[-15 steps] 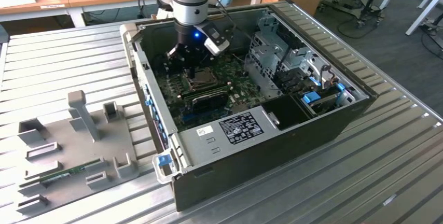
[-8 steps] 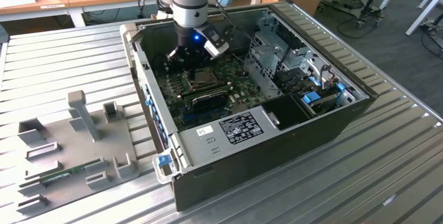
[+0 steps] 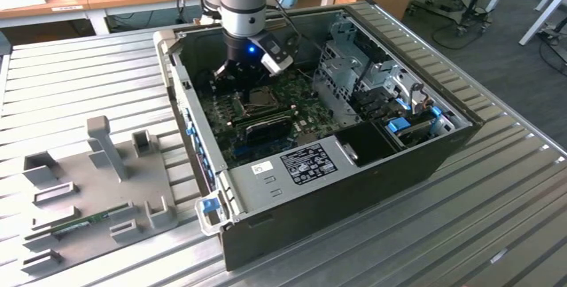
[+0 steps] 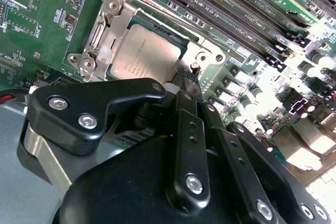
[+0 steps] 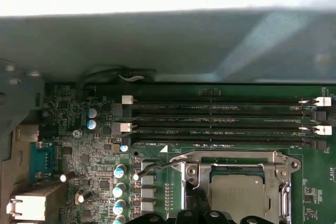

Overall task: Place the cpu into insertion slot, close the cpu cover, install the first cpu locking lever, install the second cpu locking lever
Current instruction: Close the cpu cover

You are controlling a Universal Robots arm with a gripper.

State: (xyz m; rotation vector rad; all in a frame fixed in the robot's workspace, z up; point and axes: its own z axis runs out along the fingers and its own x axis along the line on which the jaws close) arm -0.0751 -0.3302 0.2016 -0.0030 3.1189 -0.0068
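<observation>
Claw (image 3: 238, 76) at the exterior view's upper middle, closed, in front of part of the cpu (image 4: 148, 56).

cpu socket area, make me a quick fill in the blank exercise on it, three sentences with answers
1. In the second wrist view the cpu shows through the square ___ in the cpu cover.
2. The circuit board around the socket is ___ in colour.
3. In the exterior view the gripper hangs inside the open computer ___.

Missing words: window; green; case.
</observation>
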